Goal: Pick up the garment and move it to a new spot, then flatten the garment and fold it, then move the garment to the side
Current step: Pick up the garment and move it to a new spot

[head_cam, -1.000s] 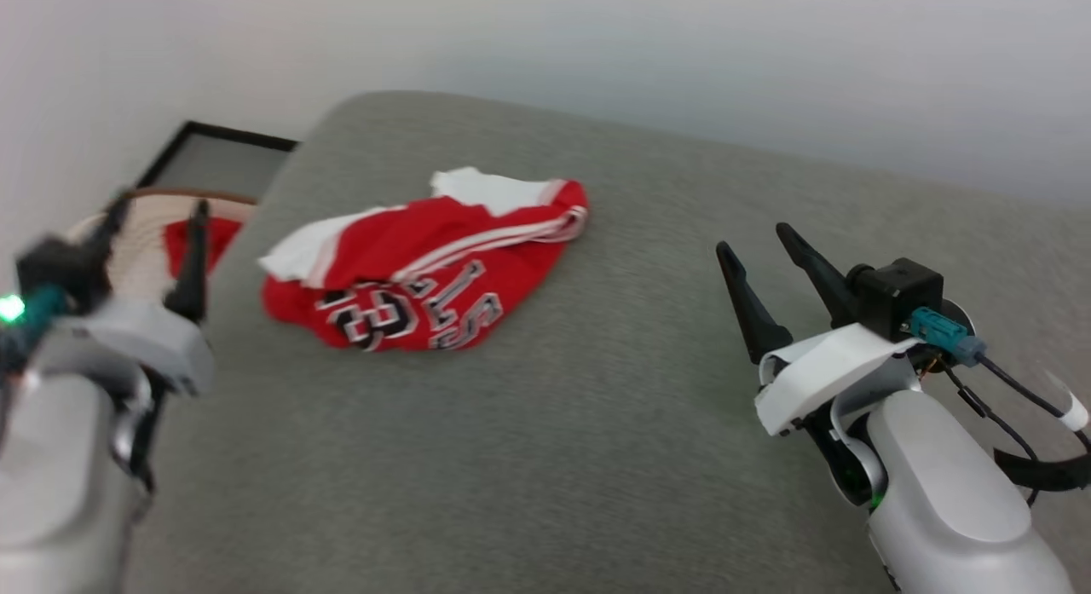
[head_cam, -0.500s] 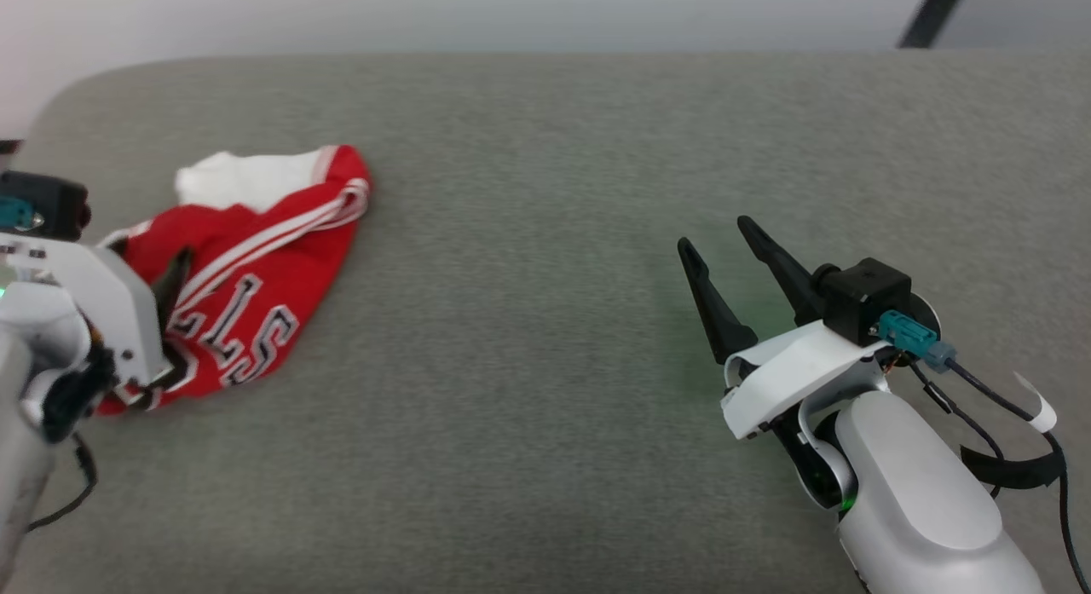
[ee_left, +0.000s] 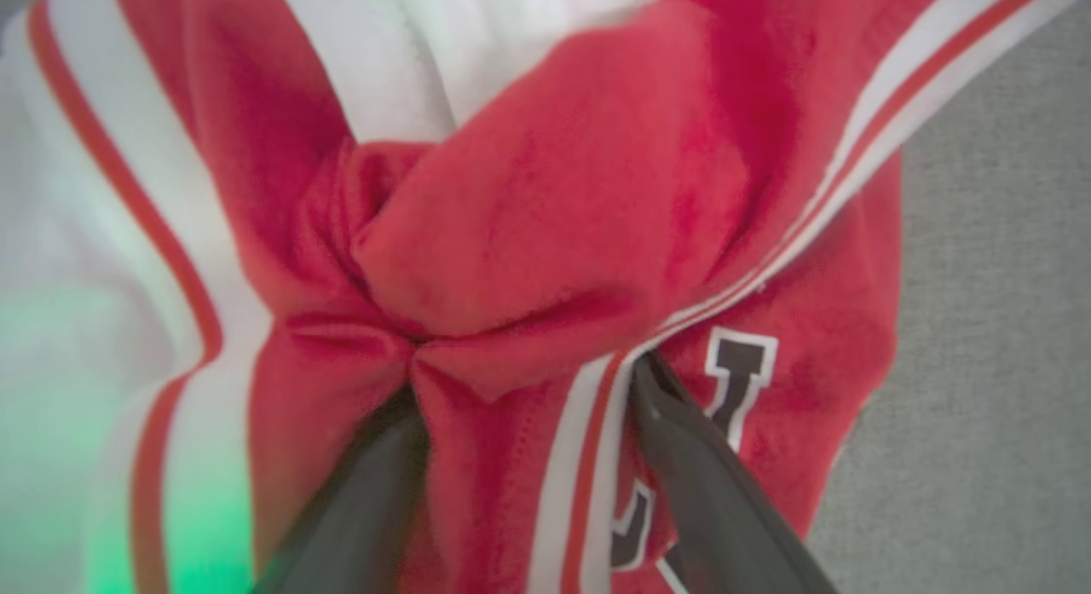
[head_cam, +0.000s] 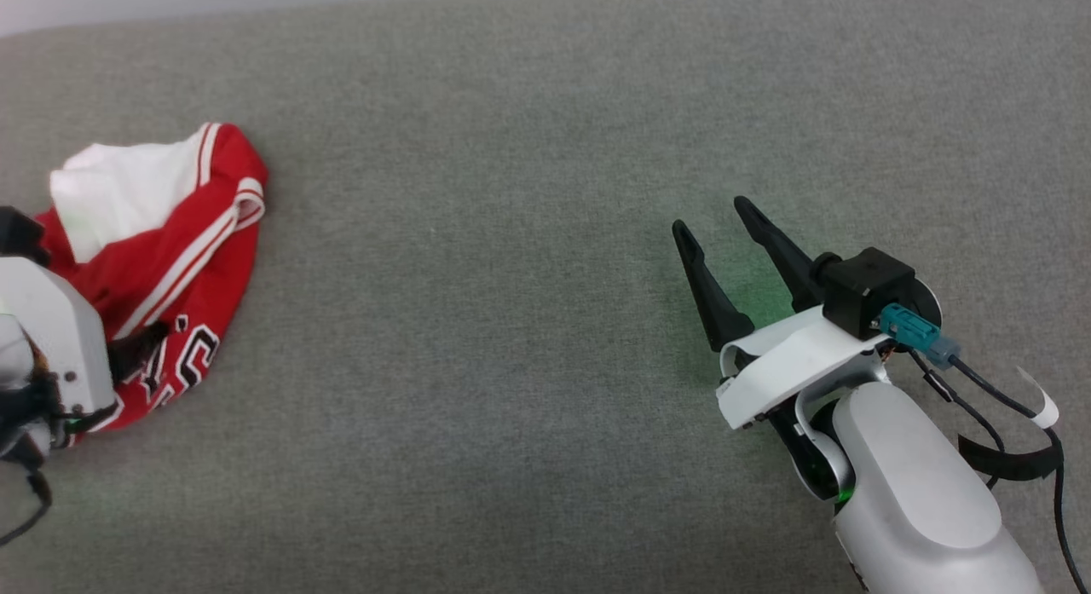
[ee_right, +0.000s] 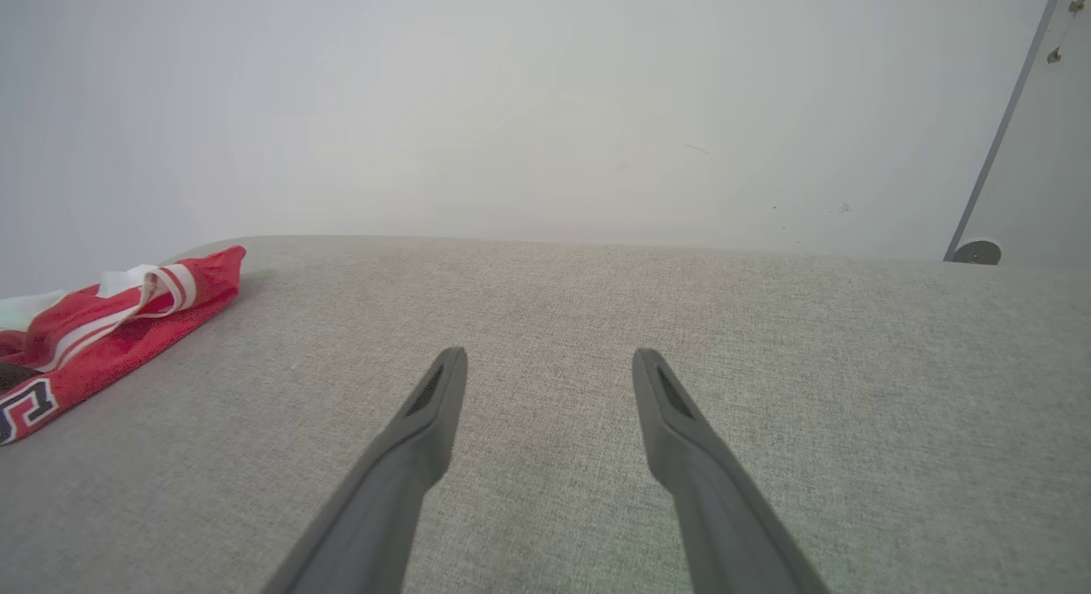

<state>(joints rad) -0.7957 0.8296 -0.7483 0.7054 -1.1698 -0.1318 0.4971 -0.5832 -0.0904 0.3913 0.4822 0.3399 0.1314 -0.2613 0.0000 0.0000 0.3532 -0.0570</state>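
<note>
The garment (head_cam: 183,236), a crumpled red shirt with white sleeve cloth, striped trim and black white-outlined letters, lies at the left of the grey surface (head_cam: 511,338). My left gripper (head_cam: 141,343) is down on its near part. In the left wrist view the left gripper (ee_left: 524,381) stands open, its two dark fingertips pressed into the garment (ee_left: 545,202) with a red fold and a striped band between them. My right gripper (head_cam: 709,215) is open above bare surface, far right of the shirt. In the right wrist view the right gripper (ee_right: 550,355) holds nothing, and the garment (ee_right: 111,321) lies far left.
The grey fabric surface stretches wide between the shirt and my right arm. A pale wall (ee_right: 511,108) rises behind its far edge, with a door edge and a round stopper (ee_right: 976,251) at the right. Dark cables (head_cam: 997,406) hang off my right wrist.
The head camera has turned, so the whole picture shifted left. My left gripper has come from beside the garment down onto it. The right gripper stays open but has moved and come lower.
</note>
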